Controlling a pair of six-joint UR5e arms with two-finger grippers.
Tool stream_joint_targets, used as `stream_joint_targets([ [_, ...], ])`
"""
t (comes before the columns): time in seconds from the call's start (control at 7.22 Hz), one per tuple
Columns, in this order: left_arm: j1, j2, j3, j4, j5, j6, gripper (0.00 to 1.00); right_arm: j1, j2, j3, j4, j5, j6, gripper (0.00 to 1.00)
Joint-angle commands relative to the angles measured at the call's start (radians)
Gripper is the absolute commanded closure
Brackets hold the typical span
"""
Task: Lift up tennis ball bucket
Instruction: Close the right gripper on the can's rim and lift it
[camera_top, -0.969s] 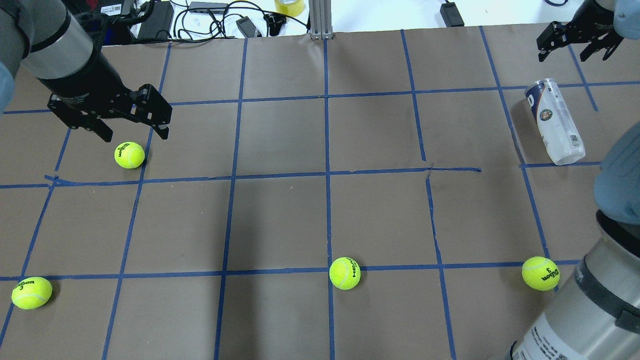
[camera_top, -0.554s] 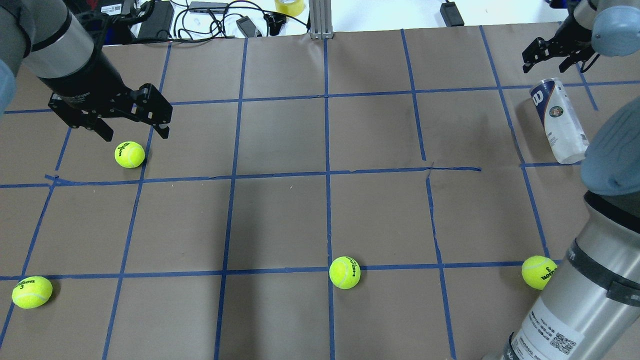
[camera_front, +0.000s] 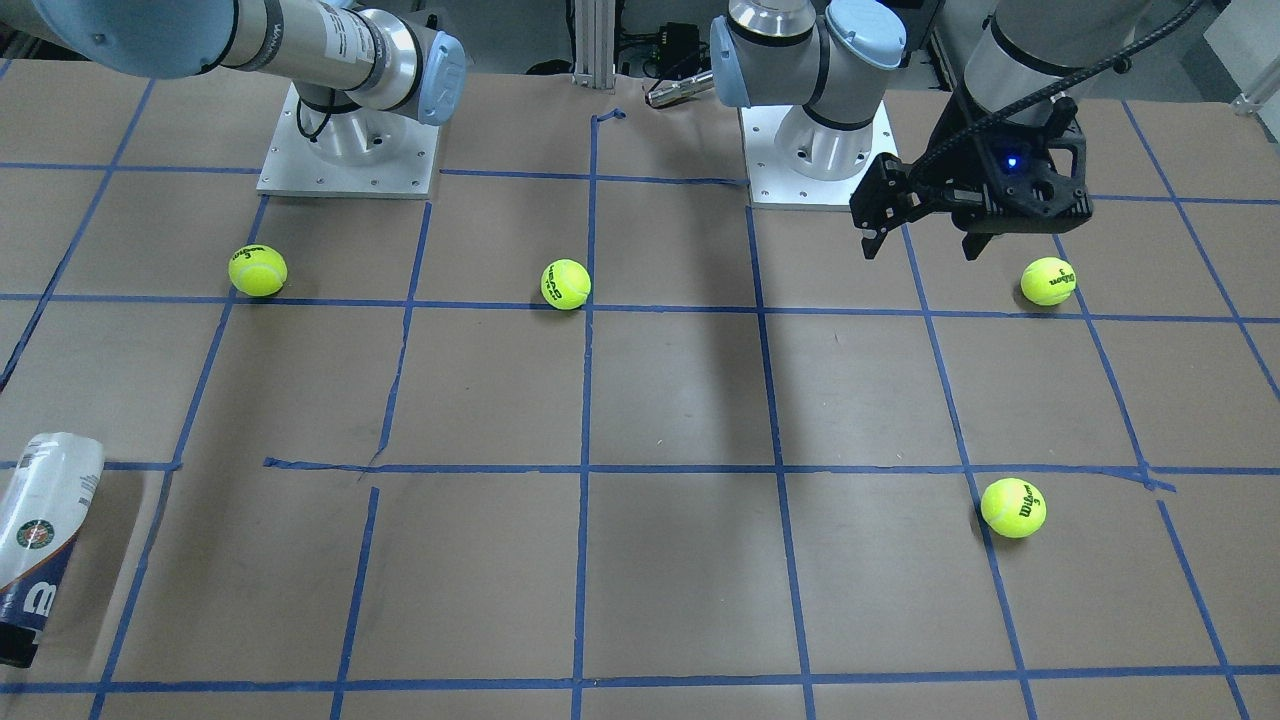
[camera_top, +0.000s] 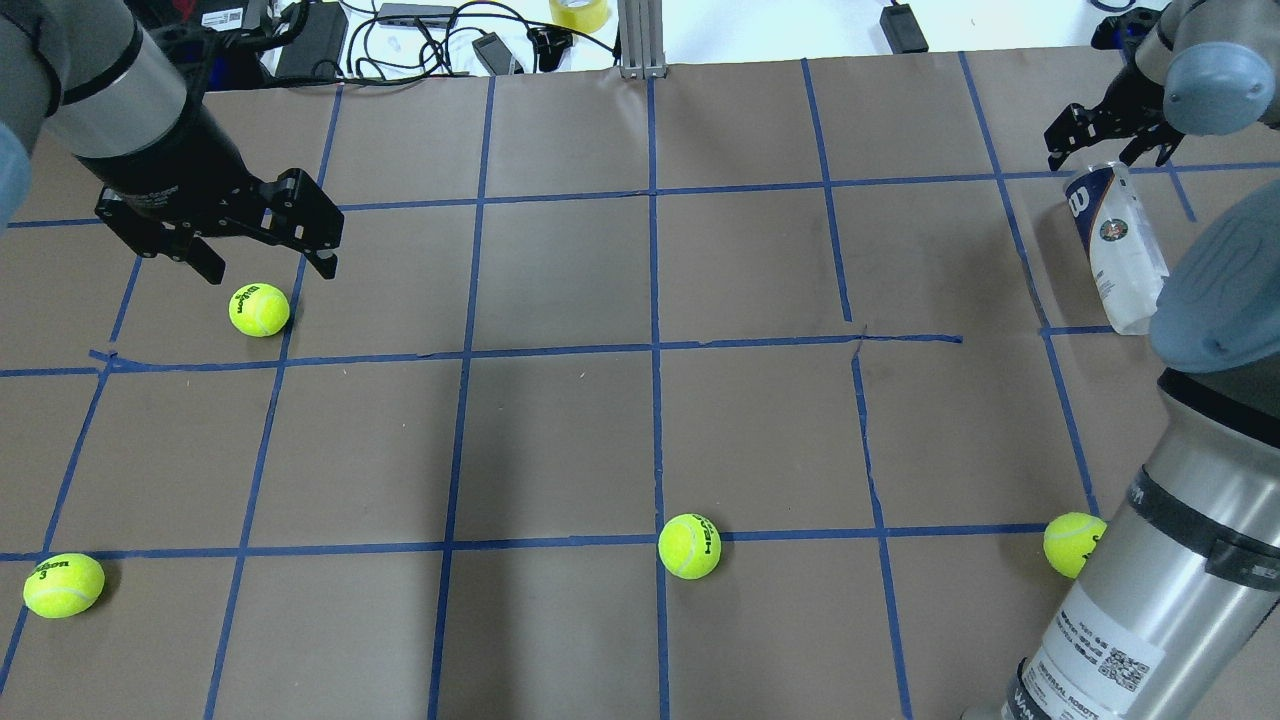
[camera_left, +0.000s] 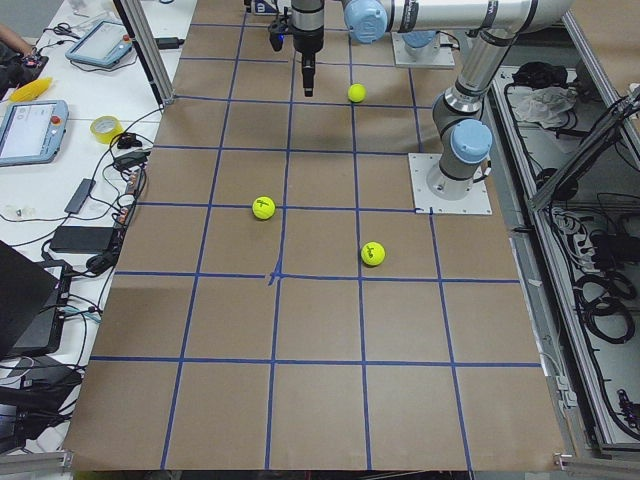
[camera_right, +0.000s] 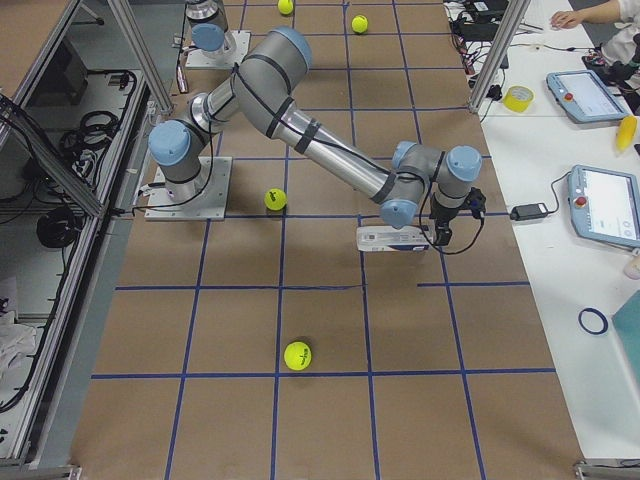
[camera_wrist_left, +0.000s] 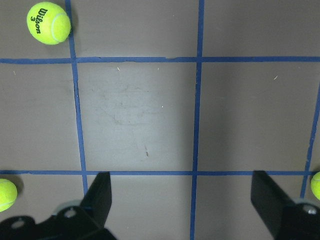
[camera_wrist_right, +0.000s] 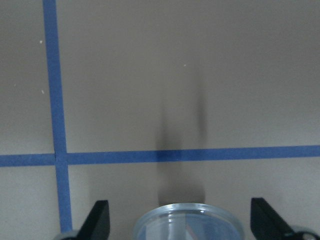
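The tennis ball bucket is a clear can with a white and navy label. It lies on its side at the table's far right, and also shows in the front view and the exterior right view. My right gripper is open and hovers at the can's navy far end. In the right wrist view the can's round end sits between the spread fingers. My left gripper is open and empty above bare table near a tennis ball.
Other tennis balls lie at the near left, near middle and near right, the last beside my right arm's base link. Cables and a tape roll lie beyond the far edge.
My right gripper has moved left and down to the can's far end, and the arm has swung in over the can's near end. The can looks slightly turned. The left arm has not moved.
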Motion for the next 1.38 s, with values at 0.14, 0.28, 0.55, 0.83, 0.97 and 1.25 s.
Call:
stream_joint_targets([
  [0.14, 0.000, 0.000, 0.000, 0.001, -0.001, -0.001, 0.00, 0.002, -0.001, -0.043, 0.075, -0.054, 0.018, 0.04],
  [0.28, 0.000, 0.000, 0.002, 0.001, -0.001, 0.000, 0.00, 0.005, -0.011, -0.043, 0.098, -0.021, 0.044, 0.03],
  [0.55, 0.012, 0.009, 0.014, 0.004, -0.014, -0.001, 0.00, 0.008, -0.014, -0.035, 0.104, 0.001, -0.006, 0.02],
  [0.83, 0.015, 0.009, 0.014, 0.006, 0.000, -0.001, 0.00, 0.005, -0.011, 0.015, 0.060, -0.010, -0.086, 0.02],
  [0.97, 0.015, 0.009, 0.013, 0.009, 0.000, -0.001, 0.00, 0.001, -0.016, 0.041, 0.038, -0.011, -0.088, 0.02],
  [1.25, 0.015, 0.009, 0.013, 0.006, 0.002, -0.001, 0.00, 0.001, -0.016, 0.046, 0.038, -0.017, -0.085, 0.01],
])
